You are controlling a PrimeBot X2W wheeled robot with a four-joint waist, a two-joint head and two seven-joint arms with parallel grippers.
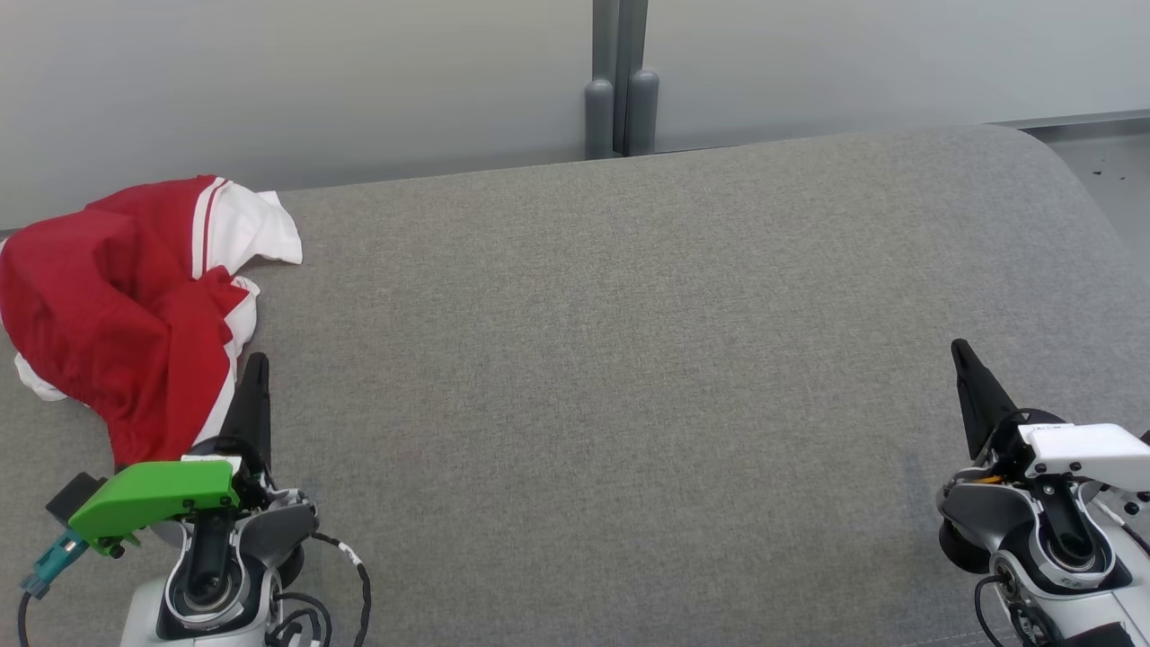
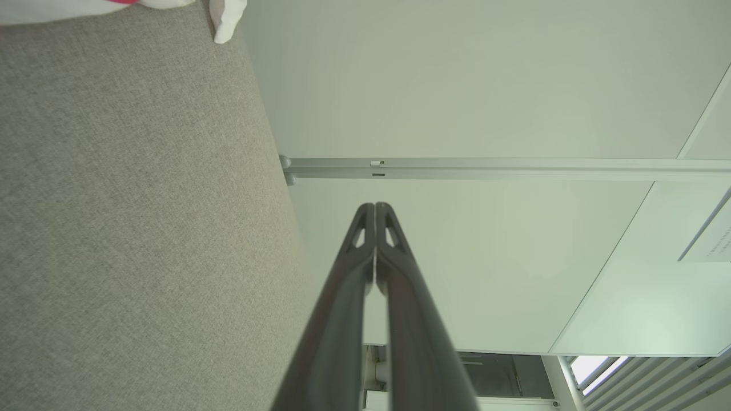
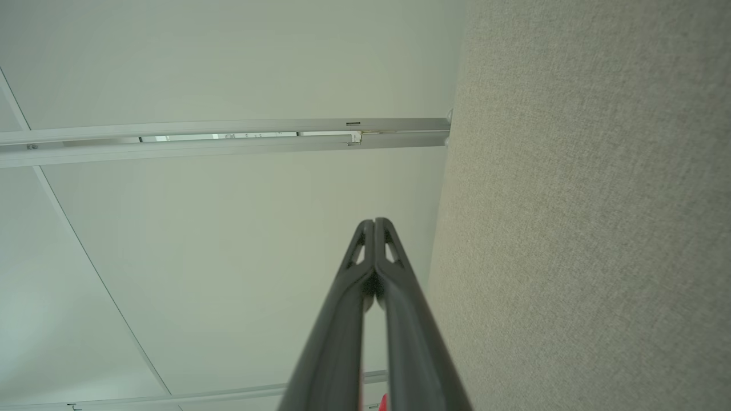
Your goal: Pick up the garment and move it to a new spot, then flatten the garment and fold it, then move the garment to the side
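Looking down in the head view, the garment (image 1: 117, 305) is seen crumpled in a red-and-white heap at the far left of the grey padded surface (image 1: 629, 359). The left gripper (image 1: 255, 364) is just beside its near hem, and the right gripper (image 1: 961, 355) is well apart at the lower right. Whether cloth is touched cannot be told. Because the heap is bunched, only a top layer may be pinched, so the rest could be dragged or left twisted.

In the left wrist view, the left gripper (image 2: 375, 208) is shown with fingers pressed together, holding nothing. If it is not opened first, the cloth may merely be pushed towards the edge.

In the right wrist view, the right gripper (image 3: 374, 222) is likewise closed and empty. Flattening may be hampered if it is brought in late.
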